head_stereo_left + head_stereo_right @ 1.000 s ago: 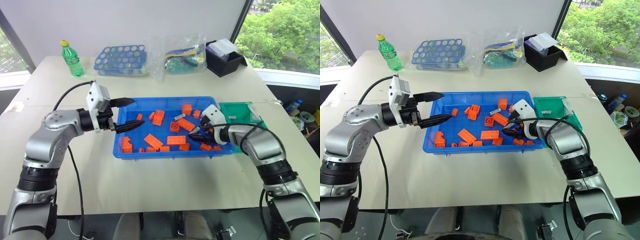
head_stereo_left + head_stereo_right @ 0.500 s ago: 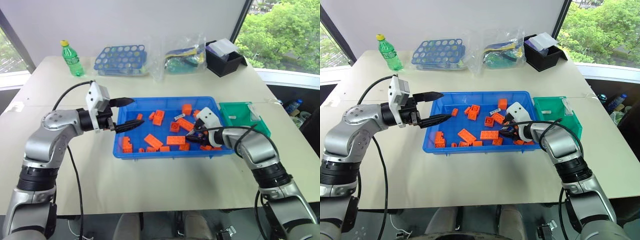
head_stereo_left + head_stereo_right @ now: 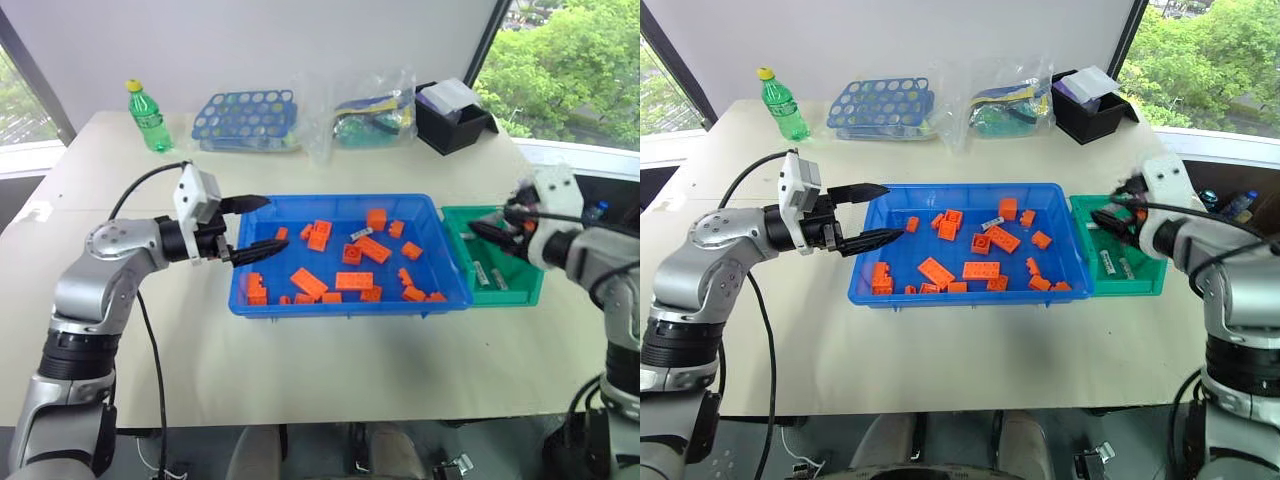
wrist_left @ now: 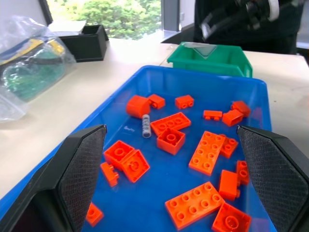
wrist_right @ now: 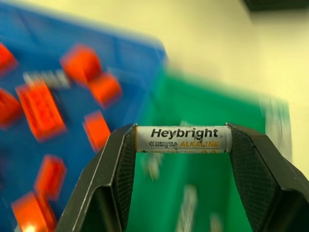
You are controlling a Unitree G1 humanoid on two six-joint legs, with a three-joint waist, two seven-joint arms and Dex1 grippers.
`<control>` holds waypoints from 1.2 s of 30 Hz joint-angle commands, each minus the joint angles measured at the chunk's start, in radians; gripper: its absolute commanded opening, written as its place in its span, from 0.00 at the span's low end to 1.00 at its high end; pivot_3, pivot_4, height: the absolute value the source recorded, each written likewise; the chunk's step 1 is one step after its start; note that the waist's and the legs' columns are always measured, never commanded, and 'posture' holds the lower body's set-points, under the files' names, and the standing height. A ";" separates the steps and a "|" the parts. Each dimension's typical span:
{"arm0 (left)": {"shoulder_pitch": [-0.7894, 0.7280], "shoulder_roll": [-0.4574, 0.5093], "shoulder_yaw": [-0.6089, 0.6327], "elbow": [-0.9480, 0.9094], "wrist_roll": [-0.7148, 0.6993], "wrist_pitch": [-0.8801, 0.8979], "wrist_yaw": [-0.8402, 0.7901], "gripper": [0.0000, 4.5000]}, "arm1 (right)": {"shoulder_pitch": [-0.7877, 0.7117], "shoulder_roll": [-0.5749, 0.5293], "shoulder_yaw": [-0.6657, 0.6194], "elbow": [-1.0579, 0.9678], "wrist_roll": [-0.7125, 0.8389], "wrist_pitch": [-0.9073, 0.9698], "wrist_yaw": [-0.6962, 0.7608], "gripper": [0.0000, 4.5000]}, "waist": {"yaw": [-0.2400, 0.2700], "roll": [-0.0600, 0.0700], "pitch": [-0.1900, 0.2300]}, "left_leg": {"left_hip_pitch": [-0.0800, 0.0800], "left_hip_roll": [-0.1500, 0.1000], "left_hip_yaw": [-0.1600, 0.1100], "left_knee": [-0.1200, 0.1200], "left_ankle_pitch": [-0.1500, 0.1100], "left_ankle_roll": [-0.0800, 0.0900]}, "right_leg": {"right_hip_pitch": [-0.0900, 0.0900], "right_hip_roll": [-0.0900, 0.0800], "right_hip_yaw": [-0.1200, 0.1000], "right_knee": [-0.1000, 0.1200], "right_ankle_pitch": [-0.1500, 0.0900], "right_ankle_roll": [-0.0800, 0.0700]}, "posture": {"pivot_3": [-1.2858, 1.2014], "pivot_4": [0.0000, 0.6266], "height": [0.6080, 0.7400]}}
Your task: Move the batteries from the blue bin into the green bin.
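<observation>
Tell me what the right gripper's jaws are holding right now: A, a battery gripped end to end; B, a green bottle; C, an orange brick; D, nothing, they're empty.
A: in the right wrist view a labelled battery spans the gap between the right gripper's jaws, one end against each, above the green bin.

Green bin (image 5: 207, 145) and bricks (image 5: 41, 108) blurred
</observation>
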 commanded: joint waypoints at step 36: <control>0.023 0.045 0.062 -0.111 -0.027 0.030 0.044 1.00 | -0.376 0.577 0.429 0.592 -0.167 -0.336 -0.297 0.98 | -0.018 0.003 0.002 | 0.001 0.001 -0.002 0.000 0.000 0.000 | -0.003 0.002 0.000 0.011 0.004 -0.005 | 0.52 0.24 0.87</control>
